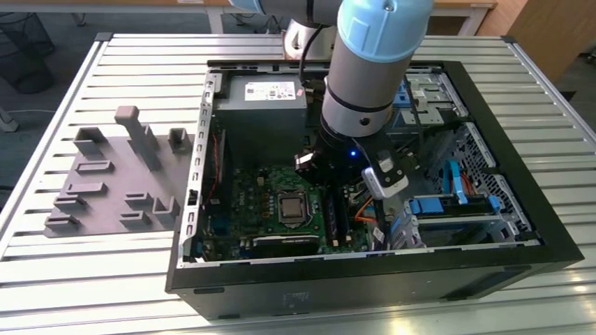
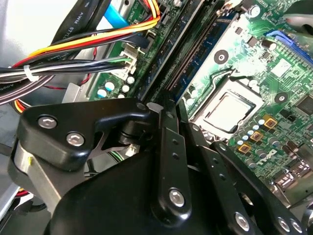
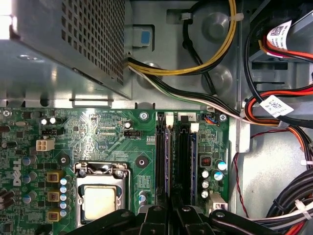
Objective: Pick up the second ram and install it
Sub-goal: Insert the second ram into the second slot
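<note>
first wrist view: fingers [image 3: 172,211] together over the second ram [image 3: 192,161] (seated in its slot), cables [image 3: 274,110] crowding beside.

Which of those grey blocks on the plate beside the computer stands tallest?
The slim post toward the plate's far side; it rises well above the squat blocks around it.

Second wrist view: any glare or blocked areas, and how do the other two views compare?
Second wrist view: the gripper body blocks the lower half, and glare washes part of the motherboard. First wrist view: evenly lit and sharp, with a bright patch on the power supply. Exterior view: the arm hides part of the case interior.
</note>
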### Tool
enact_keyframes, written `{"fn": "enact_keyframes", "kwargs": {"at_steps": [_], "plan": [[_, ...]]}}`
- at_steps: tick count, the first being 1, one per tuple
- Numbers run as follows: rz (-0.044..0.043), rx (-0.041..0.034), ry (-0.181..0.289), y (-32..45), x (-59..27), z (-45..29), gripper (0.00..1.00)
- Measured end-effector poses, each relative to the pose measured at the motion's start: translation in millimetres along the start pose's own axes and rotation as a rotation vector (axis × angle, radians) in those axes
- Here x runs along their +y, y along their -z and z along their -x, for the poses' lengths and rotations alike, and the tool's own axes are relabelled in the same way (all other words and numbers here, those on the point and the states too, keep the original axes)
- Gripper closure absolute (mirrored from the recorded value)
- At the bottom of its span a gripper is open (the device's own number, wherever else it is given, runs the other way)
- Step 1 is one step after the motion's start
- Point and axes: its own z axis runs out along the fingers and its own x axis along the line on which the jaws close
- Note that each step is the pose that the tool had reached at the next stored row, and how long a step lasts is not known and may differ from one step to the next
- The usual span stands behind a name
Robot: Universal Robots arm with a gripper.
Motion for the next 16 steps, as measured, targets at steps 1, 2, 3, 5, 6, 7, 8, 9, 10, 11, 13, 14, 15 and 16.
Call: {"fn": "enact_keyframes", "kwargs": {"at_steps": [1, 2, 3, 5, 6, 7, 8, 9, 10, 11, 13, 14, 15, 16], "plan": [[-0.0002, 0.0002, 0.000, -0.1, 0.0, 0.0, 0.86], [-0.0003, 0.0004, 0.000, -0.1, 0.0, 0.0, 0.86], [-0.0002, 0.0003, 0.000, -0.2, 0.0, 0.0, 0.86], [-0.0006, 0.0003, 0.000, -0.3, 0.0, 0.1, 0.86], [-0.0021, 0.0002, 0.000, -0.5, 0.1, 0.1, 0.86], [-0.0038, 0.0001, 0.000, -0.5, 0.1, 0.2, 0.86], [-0.0051, 0.0003, 0.000, -0.4, 0.0, 0.1, 0.86], [-0.0054, 0.0002, 0.000, -0.4, 0.0, 0.1, 0.86], [-0.0055, 0.0002, 0.000, -0.4, 0.0, 0.1, 0.86], [-0.0056, 0.0003, 0.000, -0.4, 0.0, 0.1, 0.86], [-0.0058, 0.0003, 0.000, -0.3, 0.0, 0.1, 0.86], [-0.0058, 0.0003, 0.000, -0.4, 0.0, 0.1, 0.86], [-0.0058, 0.0003, 0.000, -0.4, 0.0, 0.1, 0.86], [-0.0058, 0.0003, 0.000, -0.4, 0.0, 0.0, 0.86]]}}
